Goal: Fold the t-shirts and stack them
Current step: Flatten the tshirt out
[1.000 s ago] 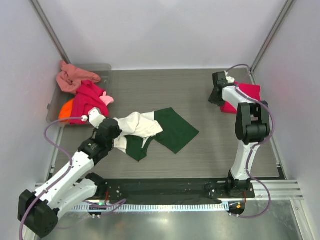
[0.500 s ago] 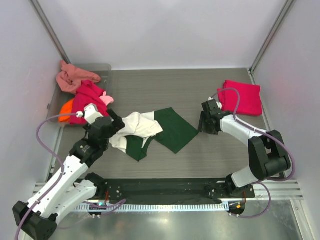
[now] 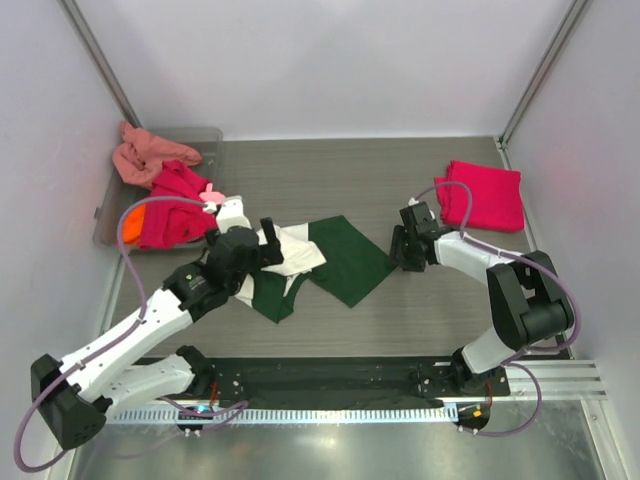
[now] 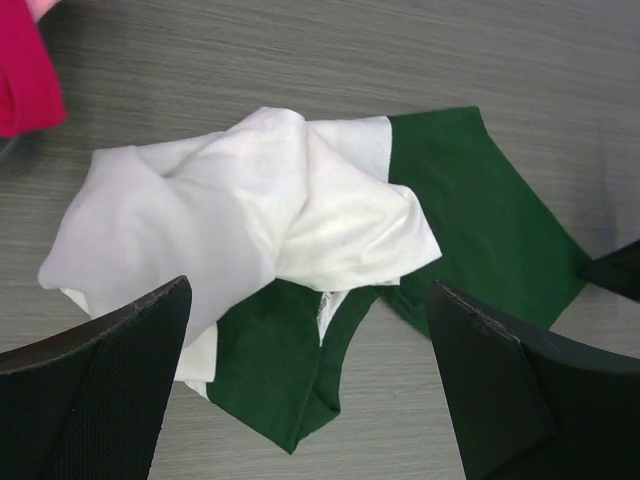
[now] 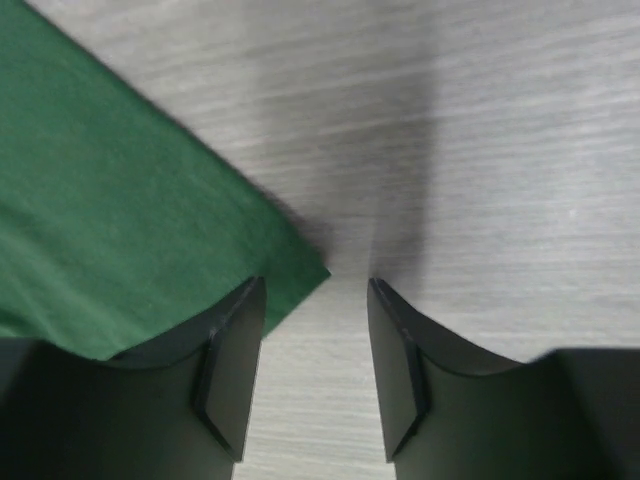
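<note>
The cream-white and dark green t-shirt [image 3: 295, 255] lies crumpled mid-table, its green part [image 3: 350, 262] spread flat to the right. My left gripper [image 3: 270, 243] hovers over the white bundle [image 4: 250, 215], open wide and holding nothing. My right gripper [image 3: 398, 256] is low at the green cloth's right corner [image 5: 150, 200]. It is open, and the corner tip lies between its fingers. A folded crimson-pink t-shirt [image 3: 485, 195] lies at the back right. Salmon [image 3: 150, 155], magenta [image 3: 172, 215], orange [image 3: 128, 225] and light pink [image 3: 211, 194] shirts are piled at the left.
A translucent grey tray [image 3: 203, 134] at the back left holds the piled shirts. White walls and slanted metal posts [image 3: 100, 55] close in the table on three sides. A black rail [image 3: 330, 375] runs along the near edge by the arm bases.
My left gripper opened, let go of the white cloth and moved right over the bundle. My right arm swung from the crimson shirt down to the green corner.
</note>
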Motion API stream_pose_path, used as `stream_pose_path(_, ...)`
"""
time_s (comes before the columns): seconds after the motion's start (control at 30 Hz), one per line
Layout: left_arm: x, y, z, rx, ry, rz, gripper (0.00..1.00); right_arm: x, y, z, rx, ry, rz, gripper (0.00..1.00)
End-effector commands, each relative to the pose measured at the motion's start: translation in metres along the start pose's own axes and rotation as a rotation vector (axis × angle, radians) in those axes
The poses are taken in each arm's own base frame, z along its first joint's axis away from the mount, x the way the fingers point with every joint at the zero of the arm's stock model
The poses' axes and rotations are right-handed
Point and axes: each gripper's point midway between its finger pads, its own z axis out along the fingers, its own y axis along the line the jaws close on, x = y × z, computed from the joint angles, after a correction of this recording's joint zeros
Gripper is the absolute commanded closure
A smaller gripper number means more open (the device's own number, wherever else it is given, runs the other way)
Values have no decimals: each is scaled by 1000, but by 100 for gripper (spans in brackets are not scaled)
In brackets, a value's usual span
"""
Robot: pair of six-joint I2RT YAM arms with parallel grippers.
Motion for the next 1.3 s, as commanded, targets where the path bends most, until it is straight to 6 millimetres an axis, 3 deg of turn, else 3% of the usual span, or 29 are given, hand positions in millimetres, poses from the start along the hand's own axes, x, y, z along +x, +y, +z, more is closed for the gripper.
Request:
stream_pose_path(0.0, -29, -20, -5, 6, -86, 62, 0, -10, 14, 8, -41, -15, 12, 50)
stream_pose_path(0.1, -24, -36, 3, 24, -55, 102, 0, -11, 14, 14, -35, -10, 12, 63)
stream_pose_path(0.17, -18, -44, 8, 33, -31, 147, 1, -13, 15, 14, -42, -19, 9, 79)
stream_pose_path(0.2, -9, -52, 17, 41, 4, 192, 2, -14, 15, 13, -40, -29, 8, 96)
stream_pose_path(0.23, -5, -58, 21, 52, 23, 208, 2, -15, 13, 12, -33, -37, 7, 99)
stream_pose_path(0.37, 29, -83, 48, 88, 147, 303, 7, -33, 1, -11, 11, -164, 32, 99)
stream_pose_path(0.4, 47, -88, 60, 82, 199, 340, 11, -32, -3, -12, 23, -176, 33, 99)
stream_pose_path(0.47, 53, -105, 67, 122, 239, 362, 15, -32, -3, -18, 9, -199, 37, 99)
stream_pose_path(0.53, 79, -108, 82, 97, 316, 420, 16, -31, 0, -18, -12, -200, 43, 99)
stream_pose_path(0.6, 82, -120, 89, 96, 335, 446, 18, -27, 0, -14, -19, -190, 45, 99)
stream_pose_path(0.63, 98, -124, 97, 86, 366, 480, 20, -25, 2, -13, -29, -184, 44, 99)
stream_pose_path(0.67, 95, -133, 100, 93, 360, 484, 23, -22, 1, -11, -28, -176, 44, 99)
stream_pose_path(0.7, 99, -136, 102, 89, 370, 500, 30, -20, 1, -10, -29, -172, 45, 99)
stream_pose_path(0.77, 115, -140, 109, 72, 401, 532, 36, -19, 2, -8, -40, -174, 50, 99)
stream_pose_path(0.8, 114, -146, 111, 70, 397, 533, 39, -19, 1, -8, -40, -176, 51, 99)
stream_pose_path(0.87, 124, -145, 118, 38, 412, 553, 40, -19, 2, -8, -43, -178, 55, 99)
stream_pose_path(0.97, 123, -140, 121, -22, 422, 564, 39, -20, 2, -9, -49, -183, 55, 99)
stream_pose_path(1.1, 134, -132, 124, -55, 450, 584, 52, -21, 1, -10, -45, -190, 50, 99)
stream_pose_path(1.27, 140, -123, 129, -100, 452, 598, 52, -19, 2, -9, -52, -185, 51, 99)
